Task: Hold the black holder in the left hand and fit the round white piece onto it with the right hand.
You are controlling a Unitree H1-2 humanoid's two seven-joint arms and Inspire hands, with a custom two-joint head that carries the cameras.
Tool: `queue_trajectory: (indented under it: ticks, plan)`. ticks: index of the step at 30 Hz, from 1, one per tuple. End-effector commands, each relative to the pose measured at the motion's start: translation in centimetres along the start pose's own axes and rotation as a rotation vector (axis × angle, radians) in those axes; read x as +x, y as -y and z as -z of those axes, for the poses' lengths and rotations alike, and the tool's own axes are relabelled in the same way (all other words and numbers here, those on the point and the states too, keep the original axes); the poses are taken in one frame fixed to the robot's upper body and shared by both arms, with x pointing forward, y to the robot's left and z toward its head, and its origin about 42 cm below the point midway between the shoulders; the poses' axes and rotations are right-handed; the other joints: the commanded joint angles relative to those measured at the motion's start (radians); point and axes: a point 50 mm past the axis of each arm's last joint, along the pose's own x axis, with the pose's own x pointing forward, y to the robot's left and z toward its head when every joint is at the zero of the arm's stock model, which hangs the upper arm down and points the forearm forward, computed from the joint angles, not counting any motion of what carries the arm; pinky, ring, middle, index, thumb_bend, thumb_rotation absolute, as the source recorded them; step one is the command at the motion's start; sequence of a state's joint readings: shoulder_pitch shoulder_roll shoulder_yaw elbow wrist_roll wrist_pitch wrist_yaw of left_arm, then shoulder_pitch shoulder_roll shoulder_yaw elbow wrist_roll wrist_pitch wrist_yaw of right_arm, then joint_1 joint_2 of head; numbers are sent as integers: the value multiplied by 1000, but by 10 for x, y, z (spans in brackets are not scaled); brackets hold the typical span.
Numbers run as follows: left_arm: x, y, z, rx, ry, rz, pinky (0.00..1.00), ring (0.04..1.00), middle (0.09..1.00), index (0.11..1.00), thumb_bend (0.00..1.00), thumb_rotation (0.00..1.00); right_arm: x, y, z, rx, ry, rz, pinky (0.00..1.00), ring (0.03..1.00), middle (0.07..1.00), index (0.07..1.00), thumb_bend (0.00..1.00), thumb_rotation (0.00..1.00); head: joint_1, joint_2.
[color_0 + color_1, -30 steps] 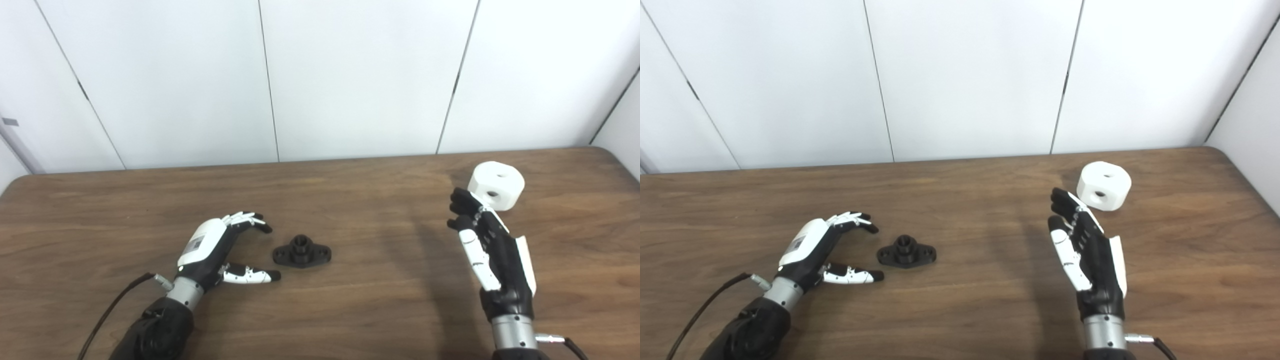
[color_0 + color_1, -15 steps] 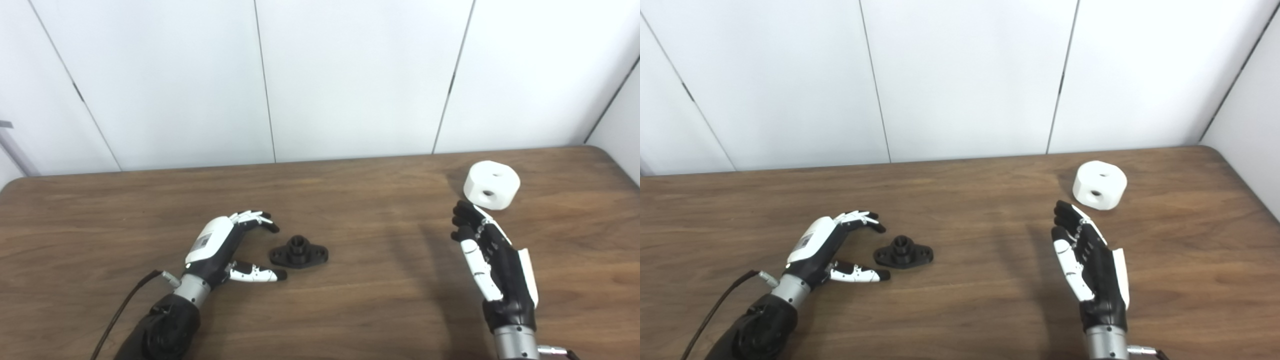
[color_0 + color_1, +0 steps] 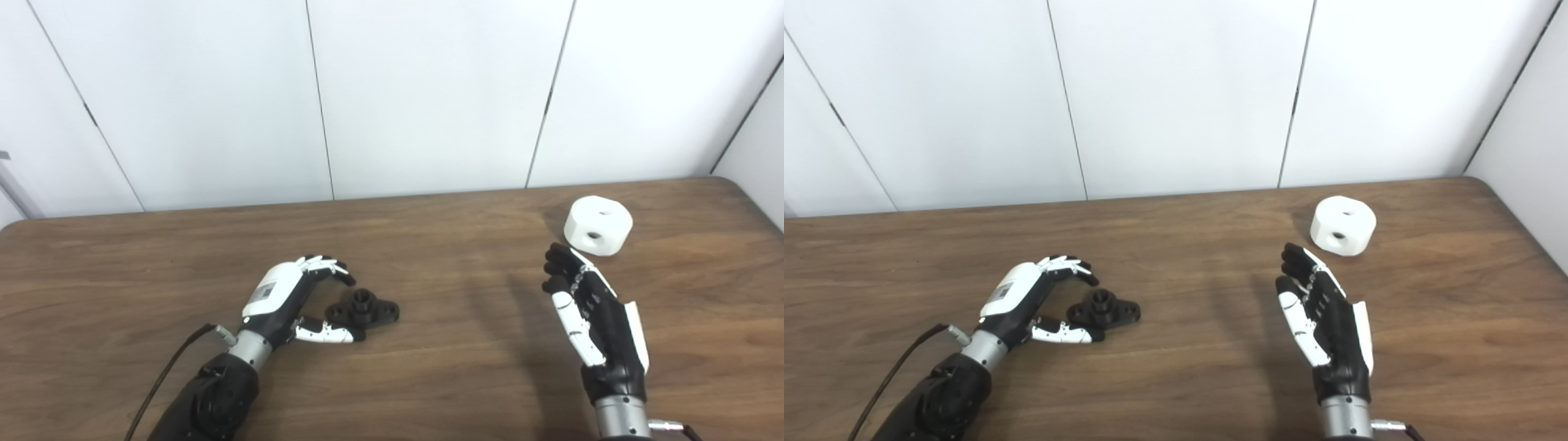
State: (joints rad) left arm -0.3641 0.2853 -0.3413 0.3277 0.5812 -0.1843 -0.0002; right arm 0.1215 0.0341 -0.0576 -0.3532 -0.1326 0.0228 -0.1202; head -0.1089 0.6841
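The black holder (image 3: 362,309), a flat flange with a short round stub on top, lies on the wooden table (image 3: 441,367) left of centre. My left hand (image 3: 288,300) is open around its left end, fingers curled above it and thumb below, not closed on it. The round white piece (image 3: 598,224), a thick disc with a hole on top and one in its side, sits at the back right. Open and upright, my right hand (image 3: 591,318) hovers in front and to the left of the white piece, apart from it.
White wall panels (image 3: 429,92) rise right behind the table's far edge. The table's right corner (image 3: 744,190) lies close to the white piece. A black cable (image 3: 168,373) trails from my left wrist.
My left hand has slid right until its fingers and thumb bracket the holder's left end. The right hand has lowered a little. The camera has also panned slightly.
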Motion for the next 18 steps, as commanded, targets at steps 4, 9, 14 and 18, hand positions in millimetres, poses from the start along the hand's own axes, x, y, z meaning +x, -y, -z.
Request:
queue_trajectory:
  ticks: [4, 9, 14, 18]
  plan:
    - [-2, 16, 7, 9, -27, 77, 932, 902, 809, 645, 1000, 300, 4, -1, -18, 6, 98, 15, 739, 819, 821, 799, 234, 677, 0, 1]
    - [-4, 16, 9, 5, -14, 51, 923, 890, 783, 593, 913, 210, 4, -1, -19, 17, 99, 17, 753, 823, 826, 803, 235, 678, 0, 1]
    - [-7, 13, 10, -11, 11, 22, 950, 872, 727, 489, 542, 66, 5, 0, -20, 21, 107, 19, 752, 823, 826, 802, 222, 660, 5, 9]
    - [-7, 10, 12, -17, 35, 9, 963, 859, 713, 485, 523, 56, 5, -1, -22, 19, 109, 18, 745, 822, 826, 802, 230, 676, 7, 9]
